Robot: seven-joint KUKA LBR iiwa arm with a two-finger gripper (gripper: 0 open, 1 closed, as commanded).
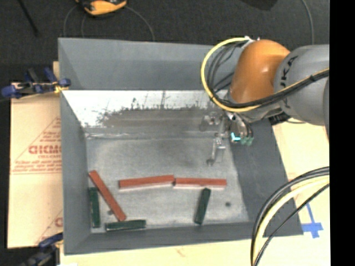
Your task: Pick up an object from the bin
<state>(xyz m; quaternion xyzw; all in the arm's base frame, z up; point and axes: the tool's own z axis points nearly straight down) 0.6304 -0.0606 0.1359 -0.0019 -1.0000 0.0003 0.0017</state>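
1. Where floor met near wall, I logged a green stick [126, 224].
2. Mid-floor, left red stick [145, 183] and right red stick [201, 183] lay end to end.
3. Beyond the right one hung the gripper [215, 151]; the jaws' state I couldn't tell.

Flat red bar [200, 183], right of centre

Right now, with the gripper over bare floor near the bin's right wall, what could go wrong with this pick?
The nearest things, the left red bar and the right red bar, lie end to end, seemingly touching; closing near that joint might nudge both and grip neither. The gripper hangs close to the bin's right wall; a sideways move could graze it. The dark green bar just below lies near the front wall, leaving little room.
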